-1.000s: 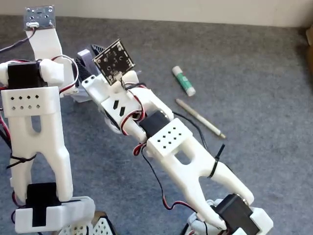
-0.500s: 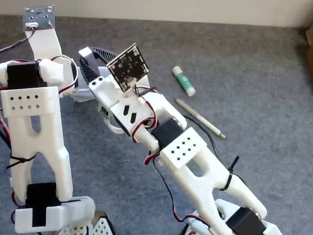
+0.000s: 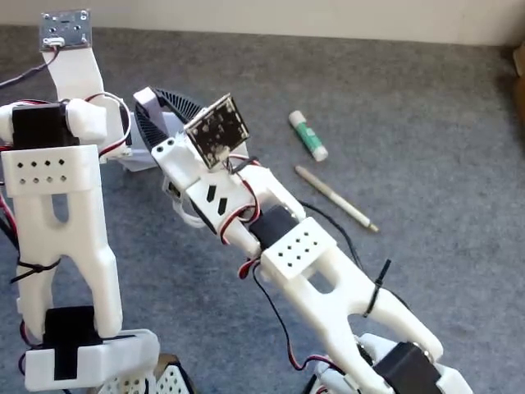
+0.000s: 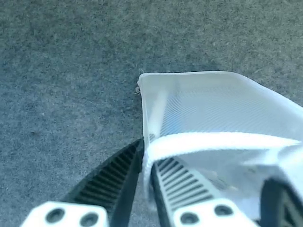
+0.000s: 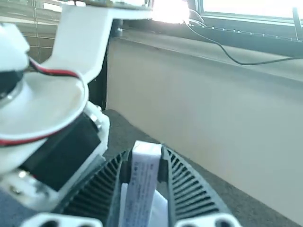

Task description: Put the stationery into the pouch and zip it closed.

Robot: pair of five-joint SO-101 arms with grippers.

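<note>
Left wrist view, left gripper [image 4: 142, 146]: clamping onto the pouch [image 4: 213, 109] rim, likely propping its mouth open.
Right gripper [image 5: 142, 158]: squeezing a white block [image 5: 140, 189] near the pouch, probably for dropping in.
Glue stick [image 3: 308, 135], pen [image 3: 336, 197]: lying well right of the pouch, waiting.

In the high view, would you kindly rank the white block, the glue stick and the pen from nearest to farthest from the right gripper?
1. The white block: clamped between the fingers of the right gripper, at the far left.
2. The glue stick: lying well off to the right, near the far edge.
3. The pen: right again, closer to the arms' bases, a little farther out than the glue stick.
</note>
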